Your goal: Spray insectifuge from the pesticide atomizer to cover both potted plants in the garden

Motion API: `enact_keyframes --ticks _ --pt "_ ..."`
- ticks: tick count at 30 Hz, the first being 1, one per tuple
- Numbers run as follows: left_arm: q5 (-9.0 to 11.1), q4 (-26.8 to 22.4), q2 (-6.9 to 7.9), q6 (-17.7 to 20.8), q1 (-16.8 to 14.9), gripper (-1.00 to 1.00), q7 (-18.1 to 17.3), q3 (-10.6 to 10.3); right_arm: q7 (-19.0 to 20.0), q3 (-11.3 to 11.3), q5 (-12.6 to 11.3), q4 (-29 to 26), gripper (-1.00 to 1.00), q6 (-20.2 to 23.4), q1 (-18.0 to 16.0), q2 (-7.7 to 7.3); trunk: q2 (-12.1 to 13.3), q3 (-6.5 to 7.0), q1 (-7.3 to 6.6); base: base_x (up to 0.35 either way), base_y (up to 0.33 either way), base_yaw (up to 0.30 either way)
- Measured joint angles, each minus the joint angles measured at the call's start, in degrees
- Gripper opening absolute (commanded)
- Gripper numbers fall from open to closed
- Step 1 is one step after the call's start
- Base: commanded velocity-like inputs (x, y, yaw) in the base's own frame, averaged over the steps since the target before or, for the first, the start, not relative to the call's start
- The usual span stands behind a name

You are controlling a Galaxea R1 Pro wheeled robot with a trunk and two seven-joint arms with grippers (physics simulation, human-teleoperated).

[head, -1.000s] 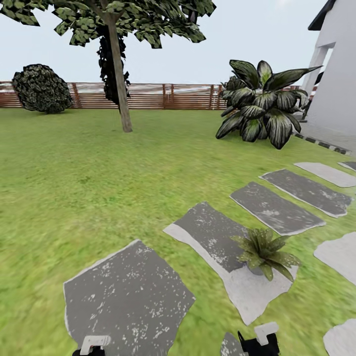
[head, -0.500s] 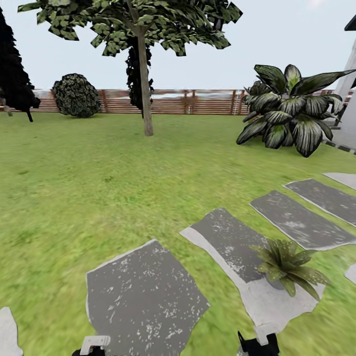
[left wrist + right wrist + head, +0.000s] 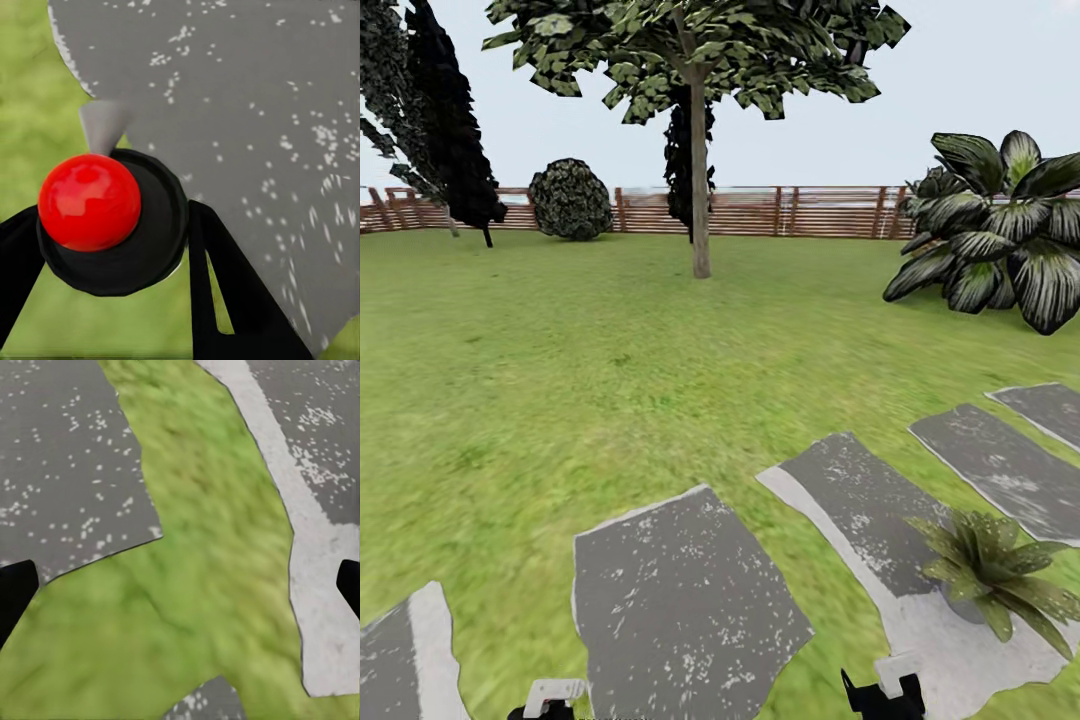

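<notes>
One of the potted plants (image 3: pixel 990 565), a small rosette of pointed green leaves in a grey pot, stands on a pale stepping stone (image 3: pixel 950 640) at the lower right of the head view. Faint pale specks, the insectifuge, dot its leaves. In the left wrist view, the pesticide atomizer (image 3: pixel 90 201) shows a red knob on a round black cap. My left gripper (image 3: pixel 112 289) is shut on it, a black finger on each side. My right gripper (image 3: pixel 180 589) is open over grass, with nothing between its tips. Both wrists peek in at the head view's lower edge, the left (image 3: pixel 550 695) and the right (image 3: pixel 885 690).
Grey stepping stones (image 3: pixel 680 610) cross the lawn from lower left to right. A tree trunk (image 3: pixel 700 200) rises mid-lawn. A big dark-leaved shrub (image 3: pixel 1000 240) stands at right, with a round bush (image 3: pixel 570 200) and a wooden fence (image 3: pixel 810 210) at the back. Open grass lies to the left.
The head view has swung left, so the whole picture shifted right. The plant now sits near the right edge and another stone shows at lower left. The wrists keep their places.
</notes>
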Motion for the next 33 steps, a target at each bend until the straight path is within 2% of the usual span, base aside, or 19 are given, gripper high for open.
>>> enact_keyframes --ticks 8,22,23,24,25,33 --pt "-0.40 0.00 -0.02 0.07 0.00 -1.00 -0.44 -0.24 -0.01 0.00 -0.01 -0.03 1.00 -0.06 0.00 -0.07 0.00 0.35 0.00 0.000 0.000 0.269" --pt "0.12 0.00 0.00 0.13 0.03 -1.00 0.46 0.10 -0.01 0.00 -0.08 -0.03 1.00 -0.11 0.00 -0.13 0.00 0.96 0.00 0.000 0.000 0.269" --pt "0.37 0.00 -0.01 0.13 0.01 -1.00 0.54 0.13 -0.01 0.00 -0.09 -0.03 1.00 -0.11 0.00 -0.14 0.00 1.00 0.00 0.000 0.000 0.269" --pt "2.39 -0.01 0.00 0.01 0.04 -1.00 0.70 0.46 -0.01 0.00 -0.10 -0.03 1.00 -0.11 0.00 -0.14 0.00 1.03 0.00 0.000 0.000 0.269" --pt "2.99 -0.01 0.00 -0.03 0.04 -1.00 0.73 0.50 -0.01 0.01 -0.10 -0.03 1.00 -0.11 0.00 -0.11 0.00 1.07 0.00 0.000 0.000 0.269" --pt "3.59 0.08 0.00 -0.07 0.08 -1.00 0.76 0.57 -0.01 0.01 -0.09 -0.03 1.00 -0.10 0.01 -0.07 0.00 1.36 0.00 0.008 0.210 0.269"
